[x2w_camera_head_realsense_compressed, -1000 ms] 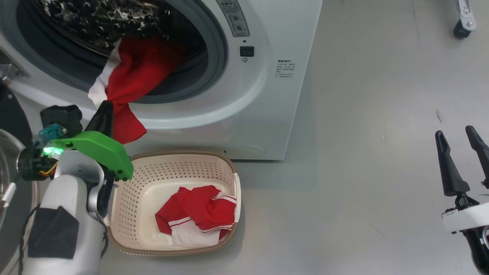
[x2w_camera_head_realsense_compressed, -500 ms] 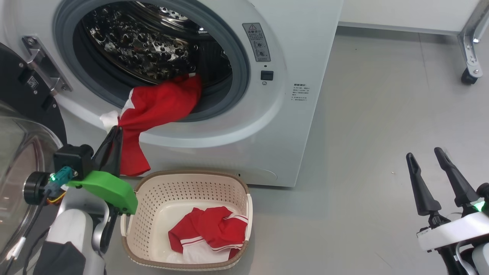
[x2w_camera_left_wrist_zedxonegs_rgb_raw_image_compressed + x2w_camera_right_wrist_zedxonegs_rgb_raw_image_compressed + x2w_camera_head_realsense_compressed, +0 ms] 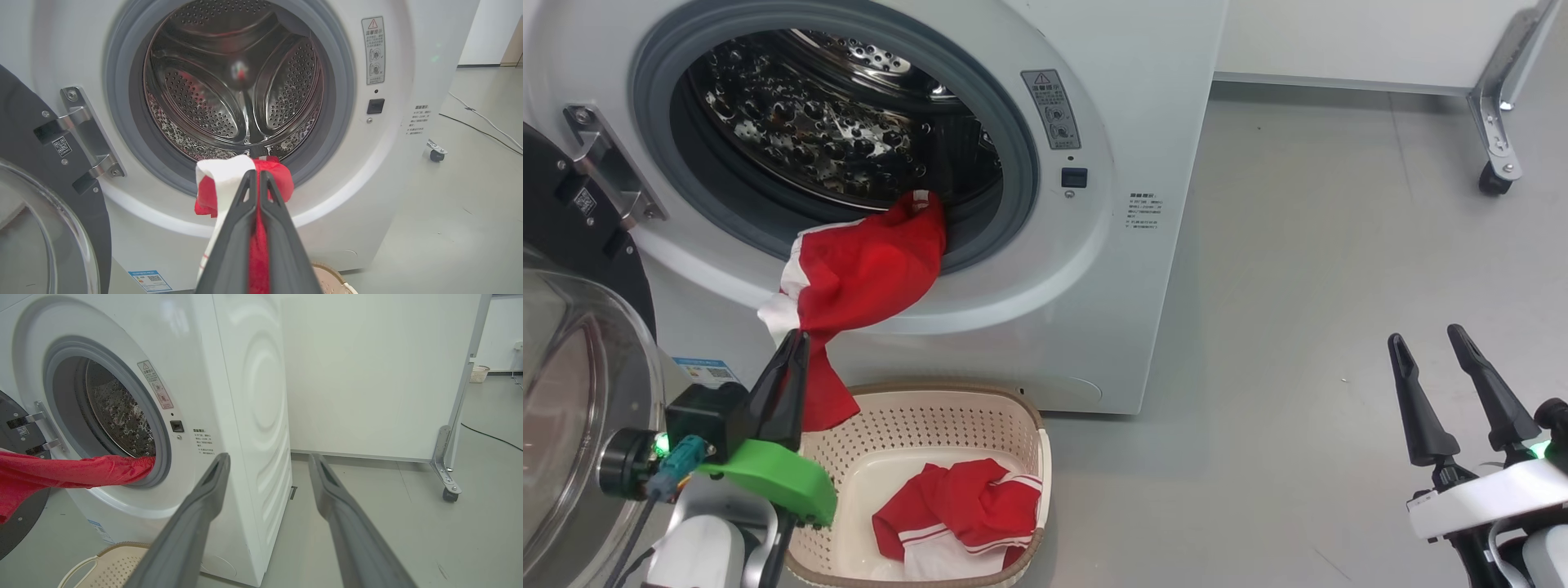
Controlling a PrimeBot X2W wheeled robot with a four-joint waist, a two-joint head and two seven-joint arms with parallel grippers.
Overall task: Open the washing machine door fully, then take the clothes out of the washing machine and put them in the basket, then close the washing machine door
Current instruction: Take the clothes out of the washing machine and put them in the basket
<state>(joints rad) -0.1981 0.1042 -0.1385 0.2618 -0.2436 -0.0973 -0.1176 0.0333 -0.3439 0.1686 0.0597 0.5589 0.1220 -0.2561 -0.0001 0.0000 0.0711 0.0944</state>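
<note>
The white washing machine (image 3: pixel 1152 122) stands with its steel drum (image 3: pixel 229 81) exposed; the washing machine door (image 3: pixel 556 212) is swung open at the left, glass bowl (image 3: pixel 572 392) toward me. A red and white garment (image 3: pixel 866 261) hangs over the grey gasket and out of the opening. My left gripper (image 3: pixel 796 339) is shut on its lower part, just above the basket's back left corner; in the left wrist view the gripper (image 3: pixel 257 173) pinches red cloth (image 3: pixel 282 179). The cream basket (image 3: pixel 947 387) holds another red and white garment (image 3: pixel 964 506). My right gripper (image 3: pixel 1427 335) stands open and empty, far right.
A white partition on a castored metal foot (image 3: pixel 1494 175) stands behind and to the right of the machine. A dark cable (image 3: pixel 482 122) runs over the grey floor there. A small pale bin (image 3: pixel 476 373) sits far off. Bare floor lies between the machine and my right gripper.
The head camera has tilted up, showing more of the drum and door. My left gripper has drawn the red garment further out and down toward the basket. The right gripper stays open.
</note>
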